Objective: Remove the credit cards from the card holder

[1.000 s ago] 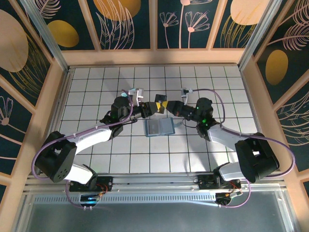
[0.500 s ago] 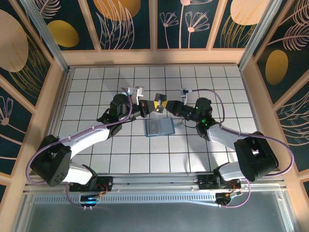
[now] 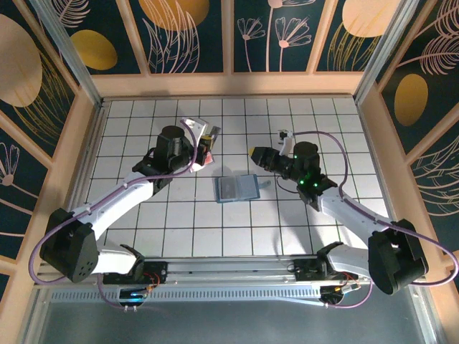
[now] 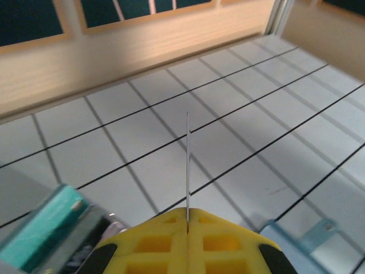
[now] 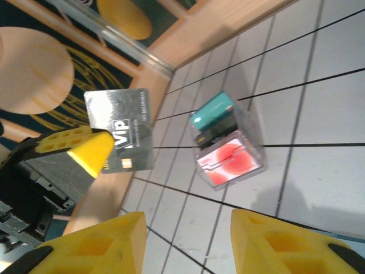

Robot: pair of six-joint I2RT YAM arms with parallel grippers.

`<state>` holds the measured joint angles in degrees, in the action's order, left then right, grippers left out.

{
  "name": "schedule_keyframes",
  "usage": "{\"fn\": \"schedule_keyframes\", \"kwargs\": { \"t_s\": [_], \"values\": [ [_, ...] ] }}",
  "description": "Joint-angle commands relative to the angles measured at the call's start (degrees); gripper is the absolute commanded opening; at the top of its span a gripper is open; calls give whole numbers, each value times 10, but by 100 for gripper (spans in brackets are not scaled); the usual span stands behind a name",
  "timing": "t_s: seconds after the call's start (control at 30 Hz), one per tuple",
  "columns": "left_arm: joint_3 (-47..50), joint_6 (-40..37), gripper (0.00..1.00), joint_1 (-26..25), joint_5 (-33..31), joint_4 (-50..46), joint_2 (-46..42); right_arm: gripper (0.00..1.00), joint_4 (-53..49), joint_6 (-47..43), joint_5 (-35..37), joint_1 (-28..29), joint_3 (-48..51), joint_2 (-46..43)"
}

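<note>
Grey card (image 5: 121, 137), prob. thin, stiff, light & slick, is pinched by one edge in left gripper (image 4: 187, 214), far-left of card holder (image 3: 237, 188); right gripper (image 5: 187, 221) is held apart, empty.

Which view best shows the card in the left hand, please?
Right wrist view: the grey card faces it, print visible. The left wrist view sees its thin edge; in the top view it is tiny.

I am watching my right gripper (image 5: 187, 220) hanging open and empty over the tiles (image 5: 336, 97). Ahead, the left gripper (image 5: 102, 154) is pinching a grey VIP card (image 5: 121, 134) near a clear box of things, teal, black and red-pink.
</note>
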<state>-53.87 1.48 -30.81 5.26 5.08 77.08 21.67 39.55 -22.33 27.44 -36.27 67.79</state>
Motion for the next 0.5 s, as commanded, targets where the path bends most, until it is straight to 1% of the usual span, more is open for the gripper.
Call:
{"fn": "schedule_keyframes", "kwargs": {
  "t_s": [0.0,0.1,0.2,0.33,0.47],
  "values": [
    [-35,-129,0,24,11,-34,0,47,-67,-23,69,3,-12,-23],
    [-53,-182,0,48,36,-49,11,51,-92,-24,93,2,-14,-31],
    [-73,-233,0,69,41,-70,30,56,-120,-26,114,3,-21,-33],
    [-88,-294,0,92,48,-88,59,67,-140,-27,131,4,-22,-40],
    [-103,-336,0,109,56,-101,90,78,-149,-20,149,5,-19,-49]
  ]
}}
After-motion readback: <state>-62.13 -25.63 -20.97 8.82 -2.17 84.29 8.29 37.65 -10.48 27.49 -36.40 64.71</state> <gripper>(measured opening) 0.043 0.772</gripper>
